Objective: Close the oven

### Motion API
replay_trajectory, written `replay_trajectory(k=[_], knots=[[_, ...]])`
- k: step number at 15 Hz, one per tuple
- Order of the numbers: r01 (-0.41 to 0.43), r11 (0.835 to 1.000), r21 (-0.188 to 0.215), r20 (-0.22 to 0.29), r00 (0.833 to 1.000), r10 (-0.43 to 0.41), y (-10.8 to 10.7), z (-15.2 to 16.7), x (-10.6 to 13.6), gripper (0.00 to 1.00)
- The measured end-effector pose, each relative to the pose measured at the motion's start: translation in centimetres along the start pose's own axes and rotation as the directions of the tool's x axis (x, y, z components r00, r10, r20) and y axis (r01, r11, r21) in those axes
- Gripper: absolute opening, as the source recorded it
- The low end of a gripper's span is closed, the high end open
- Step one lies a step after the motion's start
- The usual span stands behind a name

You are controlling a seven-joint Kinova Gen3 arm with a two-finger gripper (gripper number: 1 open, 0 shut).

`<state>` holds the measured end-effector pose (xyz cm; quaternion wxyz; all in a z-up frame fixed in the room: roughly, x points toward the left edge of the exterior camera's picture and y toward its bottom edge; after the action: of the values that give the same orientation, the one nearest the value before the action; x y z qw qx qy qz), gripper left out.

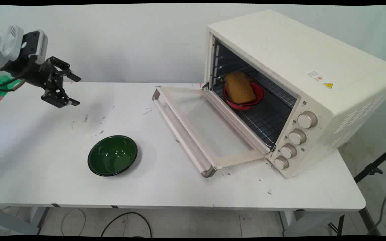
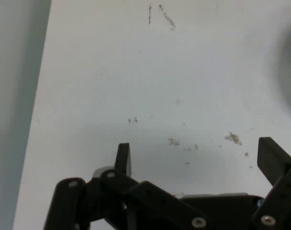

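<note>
The gripper (image 1: 75,90) hangs above the left part of the tabletop (image 1: 179,187), with its fingers spread apart and nothing between them; in the hand view only the bare, scuffed surface lies under it. The nearest thing is a green bowl (image 1: 112,155), standing upright and empty, a little to the front of the gripper and apart from it. At the right stands a toaster oven (image 1: 300,73) with its door (image 1: 199,127) folded down flat. Inside, on the rack, a red bowl (image 1: 259,92) holds a piece of brown bread (image 1: 239,87), whose long axis runs roughly along the oven's open front.
</note>
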<state>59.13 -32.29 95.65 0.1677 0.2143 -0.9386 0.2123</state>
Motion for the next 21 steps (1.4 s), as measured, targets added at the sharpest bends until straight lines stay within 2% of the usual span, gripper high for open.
replay_trajectory(k=[7,13,16,21], knots=[[0.03,0.999,-0.01,-0.01,0.999,-0.03,0.8,0.5,1.0,1.0],[0.11,0.993,-0.035,-0.025,0.994,-0.111,2.4,1.9,3.5,1.0],[0.172,0.984,-0.049,-0.037,0.984,-0.174,3.6,3.3,5.2,1.0],[0.274,0.959,-0.07,-0.05,0.959,-0.278,5.8,6.5,7.7,1.0]])
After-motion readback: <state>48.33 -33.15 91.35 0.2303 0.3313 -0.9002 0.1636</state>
